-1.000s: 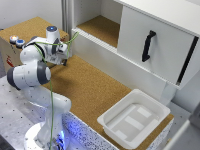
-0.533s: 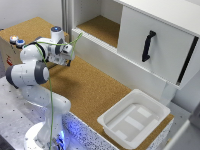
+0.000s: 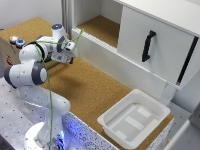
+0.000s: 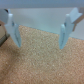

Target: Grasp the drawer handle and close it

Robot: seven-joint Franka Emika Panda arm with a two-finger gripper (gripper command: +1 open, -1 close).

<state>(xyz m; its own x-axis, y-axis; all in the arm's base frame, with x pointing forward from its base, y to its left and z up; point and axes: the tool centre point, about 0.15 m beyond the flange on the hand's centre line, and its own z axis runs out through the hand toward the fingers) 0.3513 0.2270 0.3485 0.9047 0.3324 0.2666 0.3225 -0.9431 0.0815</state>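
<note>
Though slim, black drawer handle [image 3: 148, 45] upright.

The desk [image 3: 95, 90] is topped with brown, granular cork-like board, rough and matt, seen speckled in the wrist view [image 4: 42, 57]. The large white boxy drawer [image 3: 150, 37] has a smooth, flat, satin panel, and its slim black bar-shaped drawer handle [image 3: 147, 46] looks smooth. The shallow white plastic tray [image 3: 111, 119] is smooth with a faint sheen. The white robot arm [image 3: 30, 75] has glossy, rounded plastic shells.
</note>
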